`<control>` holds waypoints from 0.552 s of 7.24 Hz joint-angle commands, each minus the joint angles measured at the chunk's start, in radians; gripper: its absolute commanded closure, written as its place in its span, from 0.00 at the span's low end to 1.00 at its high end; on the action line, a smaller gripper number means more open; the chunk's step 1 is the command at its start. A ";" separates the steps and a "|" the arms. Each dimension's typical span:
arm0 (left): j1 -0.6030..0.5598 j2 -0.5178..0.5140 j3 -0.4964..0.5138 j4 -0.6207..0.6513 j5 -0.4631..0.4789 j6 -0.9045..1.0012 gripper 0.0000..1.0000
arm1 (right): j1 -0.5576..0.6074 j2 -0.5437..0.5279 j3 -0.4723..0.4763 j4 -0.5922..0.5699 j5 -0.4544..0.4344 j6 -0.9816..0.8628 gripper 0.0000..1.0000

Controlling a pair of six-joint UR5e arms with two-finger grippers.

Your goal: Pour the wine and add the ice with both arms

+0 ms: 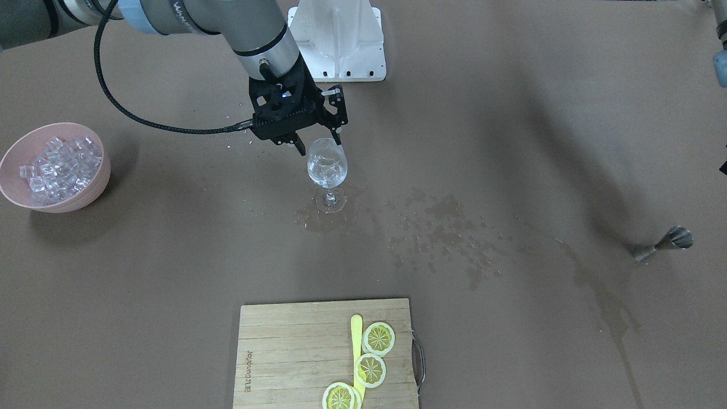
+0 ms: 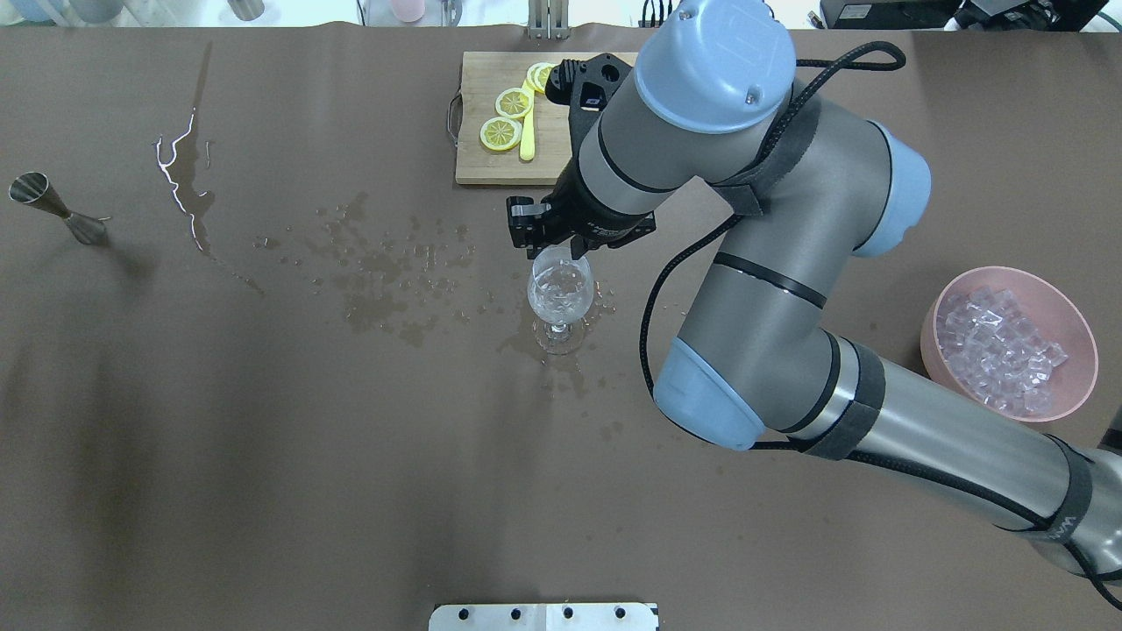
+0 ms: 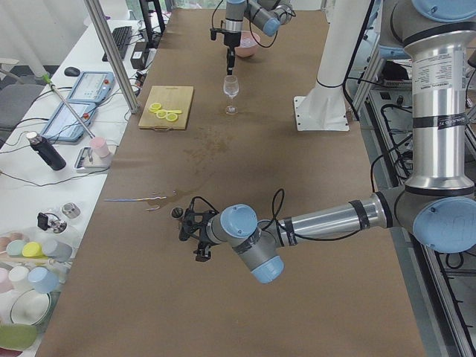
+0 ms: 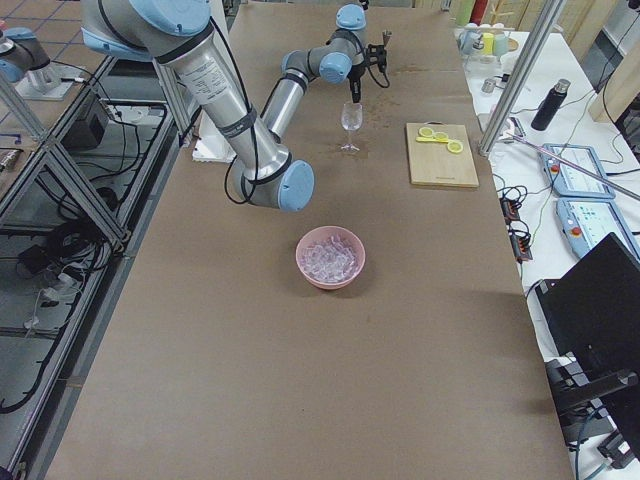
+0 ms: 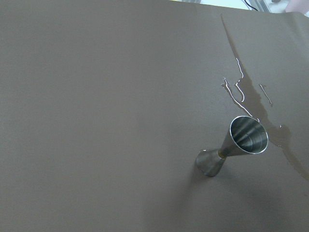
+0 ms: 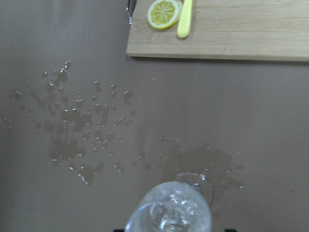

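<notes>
A clear wine glass [image 1: 327,170] stands upright on a wet patch at mid-table, with several small glassy ice cubes and clear liquid in its bowl. It also shows in the overhead view [image 2: 561,294] and the right wrist view [image 6: 169,215]. My right gripper [image 1: 318,142] hangs just above the glass rim, open, with nothing between its fingers. A pink bowl [image 1: 85,199] full of ice [image 1: 59,162] sits far to the robot's right. My left gripper [image 3: 195,232] shows only in the exterior left view, near a steel jigger [image 5: 236,145]; it is wide open.
A wooden cutting board [image 1: 284,352] with lemon slices [image 1: 379,338] and a yellow stick lies on the operators' side. Wet splashes [image 1: 443,227] spread between the glass and the jigger [image 1: 664,244]. A white stand [image 1: 341,45] is behind the glass.
</notes>
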 commanded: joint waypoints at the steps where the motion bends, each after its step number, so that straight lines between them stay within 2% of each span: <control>1: 0.000 -0.004 0.001 0.001 0.003 0.000 0.01 | 0.184 -0.167 0.037 0.000 0.154 -0.252 0.00; 2: 0.000 -0.002 0.003 0.000 0.011 0.003 0.01 | 0.290 -0.262 0.033 0.000 0.198 -0.438 0.00; 4: -0.002 0.004 0.003 0.000 0.040 0.081 0.01 | 0.513 -0.443 -0.005 -0.007 0.219 -0.868 0.00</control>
